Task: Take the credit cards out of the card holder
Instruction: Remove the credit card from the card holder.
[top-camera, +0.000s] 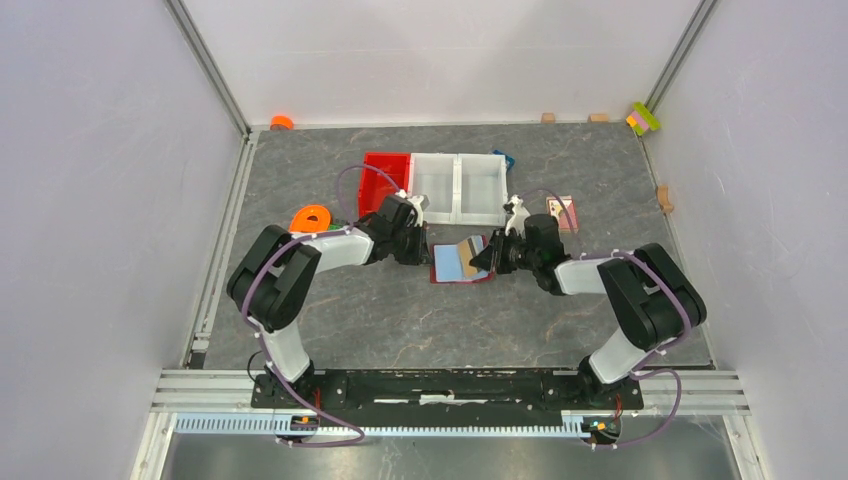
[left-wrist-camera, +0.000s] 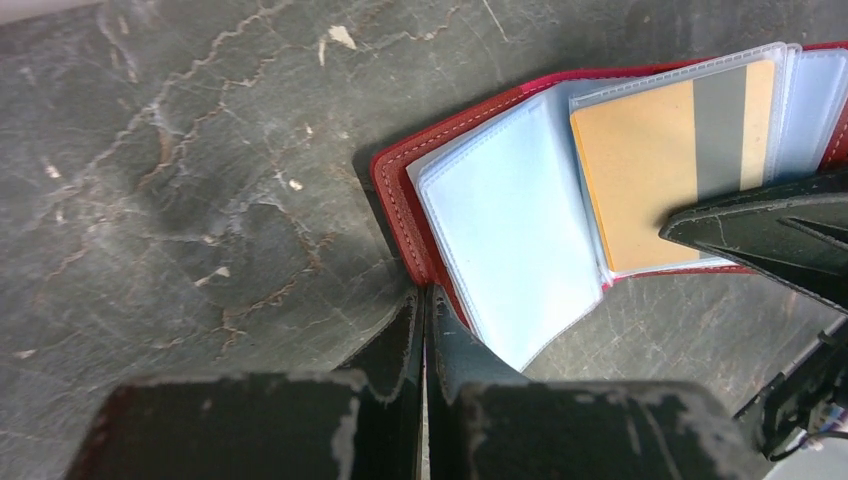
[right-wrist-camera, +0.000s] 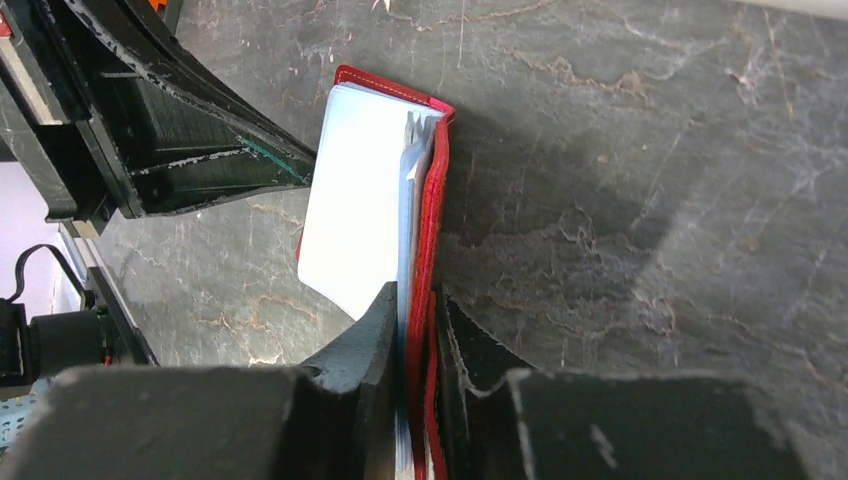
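Note:
The dark red card holder (top-camera: 440, 278) lies open on the table between my two grippers. In the left wrist view (left-wrist-camera: 395, 190) its clear sleeves show a pale grey-blue card (left-wrist-camera: 510, 220) and a tan-orange card (left-wrist-camera: 640, 160) with a grey stripe. No black card is in view. My left gripper (left-wrist-camera: 425, 292) is shut, its tips touching the holder's near left edge. My right gripper (right-wrist-camera: 415, 295) is shut on the holder's right flap (right-wrist-camera: 435, 180), red cover and sleeves between the fingers, raised on edge. In the top view the left gripper (top-camera: 422, 252) and right gripper (top-camera: 487, 262) flank the holder.
A bright red bin (top-camera: 385, 180) and two white bins (top-camera: 455, 185) stand just behind the holder. An orange object (top-camera: 312, 216) lies just behind the left arm. A pink-and-white card (top-camera: 562, 213) lies right of the bins. Small blocks (top-camera: 643, 118) sit along the back wall.

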